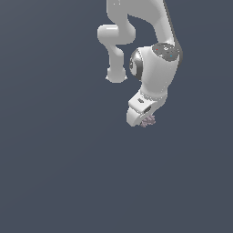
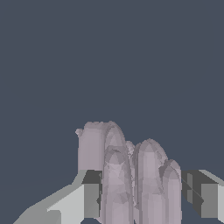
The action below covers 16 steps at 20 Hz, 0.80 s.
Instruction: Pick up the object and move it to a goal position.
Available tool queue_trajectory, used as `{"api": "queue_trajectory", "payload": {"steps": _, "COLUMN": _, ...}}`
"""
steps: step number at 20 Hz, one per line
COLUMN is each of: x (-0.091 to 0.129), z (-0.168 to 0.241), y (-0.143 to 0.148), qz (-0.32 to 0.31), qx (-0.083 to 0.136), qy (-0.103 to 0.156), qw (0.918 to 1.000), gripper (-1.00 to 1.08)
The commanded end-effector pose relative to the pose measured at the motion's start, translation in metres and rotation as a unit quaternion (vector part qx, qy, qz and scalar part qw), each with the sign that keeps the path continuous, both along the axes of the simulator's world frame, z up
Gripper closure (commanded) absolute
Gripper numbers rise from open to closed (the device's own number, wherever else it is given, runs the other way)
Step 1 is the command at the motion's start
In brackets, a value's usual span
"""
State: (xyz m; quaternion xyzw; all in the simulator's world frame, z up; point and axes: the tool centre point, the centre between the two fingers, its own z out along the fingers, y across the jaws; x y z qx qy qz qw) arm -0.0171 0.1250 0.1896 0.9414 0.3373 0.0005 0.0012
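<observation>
Mauve-grey ridged object (image 2: pixel 131 175) sits between our gripper (image 1: pixel 146 119) fingers (image 2: pixel 87 199); whether they clamp it we cannot tell. We judge grasping underway; next, squeeze firmly, then lift.

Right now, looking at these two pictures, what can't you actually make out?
- Exterior view: most of the object is hidden behind the white gripper; the fingers are not visible at all.
- Exterior view: the arm's upper part is cut off by the top edge.
- Wrist view: the lower ends of the object and the fingers are cut off by the bottom edge.
- Neither view shows whether one finger touches the object, or any goal marker.
</observation>
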Motion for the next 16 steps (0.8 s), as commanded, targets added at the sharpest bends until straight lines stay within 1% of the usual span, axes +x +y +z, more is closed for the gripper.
{"api": "queue_trajectory", "payload": {"steps": 1, "x": -0.007, "z": 0.017, "y": 0.009, "qz": 0.0, "qx": 0.0, "qy": 0.001, "qw": 1.0, "gripper": 1.08}}
{"api": "queue_trajectory", "payload": {"steps": 8, "x": -0.017, "z": 0.044, "y": 0.025, "qz": 0.0, "qx": 0.001, "qy": 0.001, "qw": 1.0, "gripper": 1.08}}
{"api": "queue_trajectory", "payload": {"steps": 16, "x": -0.015, "z": 0.044, "y": 0.025, "qz": 0.0, "qx": 0.001, "qy": 0.001, "qw": 1.0, "gripper": 1.08}}
